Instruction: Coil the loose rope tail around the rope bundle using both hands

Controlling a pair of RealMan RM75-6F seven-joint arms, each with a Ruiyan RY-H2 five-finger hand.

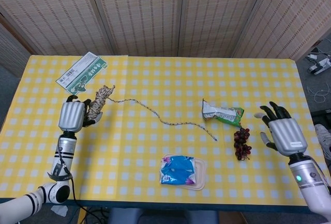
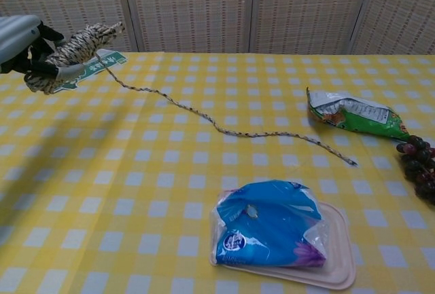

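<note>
My left hand (image 1: 72,115) (image 2: 24,39) grips the tan rope bundle (image 1: 99,101) (image 2: 76,48) and holds it lifted off the yellow checked table (image 1: 155,151). The loose rope tail (image 1: 170,122) (image 2: 224,130) hangs from the bundle, then lies in a wavy line across the cloth, ending at a free tip (image 1: 215,139) (image 2: 354,163) near the middle. My right hand (image 1: 282,131) hovers at the table's right side, fingers spread and holding nothing, to the right of the tail's tip. The chest view does not show it.
A green-and-white box (image 1: 81,73) lies at the far left. A green snack bag (image 1: 223,113) (image 2: 353,117) and dark grapes (image 1: 241,144) (image 2: 420,168) sit between the rope tip and my right hand. A blue pack on a tray (image 1: 182,171) (image 2: 272,229) is near the front edge.
</note>
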